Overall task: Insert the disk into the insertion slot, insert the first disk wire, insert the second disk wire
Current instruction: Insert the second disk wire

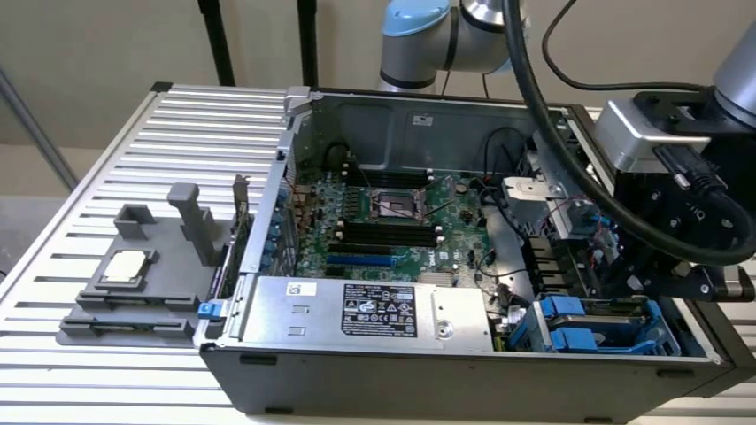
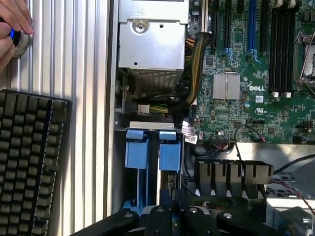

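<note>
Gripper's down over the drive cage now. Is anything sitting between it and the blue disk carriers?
Nothing visible does. In the wrist view the gripper hangs shut right at the end of the blue disk carriers in the drive cage. The black cable bundle passes beside the cage, not across it.

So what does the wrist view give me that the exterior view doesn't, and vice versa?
Wrist view alone: a black keyboard on the ribbed table and a person's hand by its edge. Exterior view alone: the grey plastic fixture holding a square chip, and the arm's blue-capped joint. Both: the green motherboard, silver power-supply box and blue plastic drive carriers.
</note>
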Controlling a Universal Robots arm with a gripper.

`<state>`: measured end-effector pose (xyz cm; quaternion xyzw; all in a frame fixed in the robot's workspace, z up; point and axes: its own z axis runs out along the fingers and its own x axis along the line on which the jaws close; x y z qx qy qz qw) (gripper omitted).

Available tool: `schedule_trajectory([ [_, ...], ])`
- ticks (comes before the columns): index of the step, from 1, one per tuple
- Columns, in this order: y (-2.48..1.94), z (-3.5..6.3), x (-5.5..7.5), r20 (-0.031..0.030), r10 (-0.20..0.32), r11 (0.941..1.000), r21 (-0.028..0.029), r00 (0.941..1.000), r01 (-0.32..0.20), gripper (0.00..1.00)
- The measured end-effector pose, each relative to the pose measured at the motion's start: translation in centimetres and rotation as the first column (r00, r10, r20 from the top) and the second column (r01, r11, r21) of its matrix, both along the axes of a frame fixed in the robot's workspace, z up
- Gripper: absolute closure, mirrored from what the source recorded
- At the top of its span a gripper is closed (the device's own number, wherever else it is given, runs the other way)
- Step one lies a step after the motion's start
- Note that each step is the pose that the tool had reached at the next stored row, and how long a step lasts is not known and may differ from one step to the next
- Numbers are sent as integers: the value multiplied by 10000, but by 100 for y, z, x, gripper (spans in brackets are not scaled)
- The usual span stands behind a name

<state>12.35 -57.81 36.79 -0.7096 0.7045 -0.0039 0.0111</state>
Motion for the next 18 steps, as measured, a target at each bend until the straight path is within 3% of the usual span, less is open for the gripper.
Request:
schedule_trajectory([
  [4, -40, -30, -44, 136, -2, 9998, 214, 9999, -1, 84],
  [7, -49, -60, -51, 239, -3, 9995, 316, 9997, -4, 84],
  [12, -59, -127, -60, 342, -6, 9991, 431, 9994, -8, 84],
  [18, -61, -201, -62, 408, -10, 9985, 541, 9992, -12, 84],
])
